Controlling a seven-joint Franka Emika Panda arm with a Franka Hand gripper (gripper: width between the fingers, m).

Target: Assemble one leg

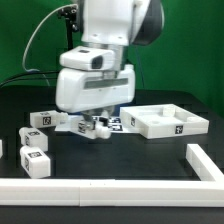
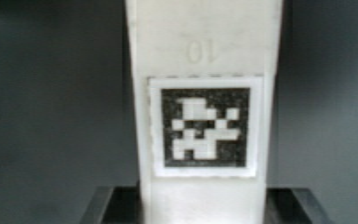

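On the dark surface [image 1: 120, 165], the big white panel [image 1: 165, 122] is lying toward the exterior view's right, seemingly with no leg fitted yet. The gripper [image 1: 93, 127] is reaching low beside it, its fingers [image 2: 119, 206] sitting narrow around one leg [image 2: 202, 60], probably clamping it, though contact is hard to confirm. Spare legs [image 1: 36, 138] are lying nearby; a green backdrop [image 1: 20, 40] is hanging behind.

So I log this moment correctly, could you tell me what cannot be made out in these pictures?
- Exterior view: the gripper is too blurred to show just where its jaws touch the leg.
- Wrist view: the leg is cut off by the picture's edges, so its peg is unseen.
- Wrist view: the leg hides the table behind it.
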